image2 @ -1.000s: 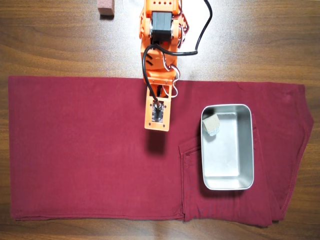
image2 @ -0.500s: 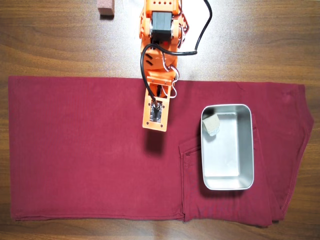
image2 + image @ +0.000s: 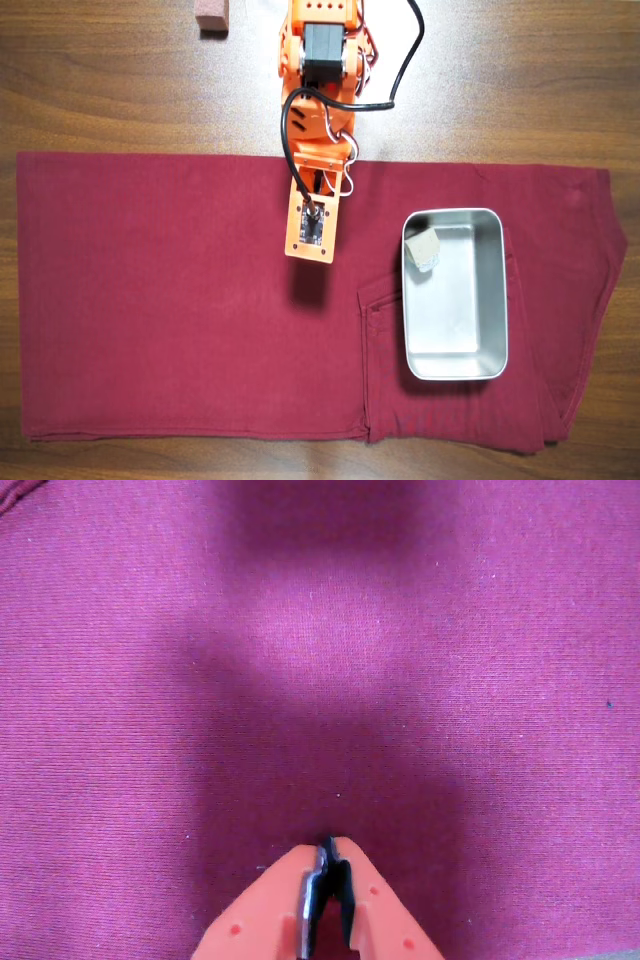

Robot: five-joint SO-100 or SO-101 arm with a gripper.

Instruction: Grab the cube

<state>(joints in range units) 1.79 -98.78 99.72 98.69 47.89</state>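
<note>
The cube (image 3: pixel 423 249) is a small beige-grey block lying inside the metal tray (image 3: pixel 493 300), in its upper left corner, in the overhead view. It does not show in the wrist view. My orange gripper (image 3: pixel 328 848) enters the wrist view from the bottom edge with its two jaws pressed together and nothing between them, above bare dark red cloth. In the overhead view the arm (image 3: pixel 312 215) hangs over the cloth to the left of the tray, well apart from the cube; the fingertips are hidden under the wrist there.
A dark red cloth (image 3: pixel 150 300), a pair of trousers, covers the wooden table (image 3: pixel 100 90). A reddish-pink block (image 3: pixel 212 17) stands at the top edge, left of the arm's base (image 3: pixel 322 50).
</note>
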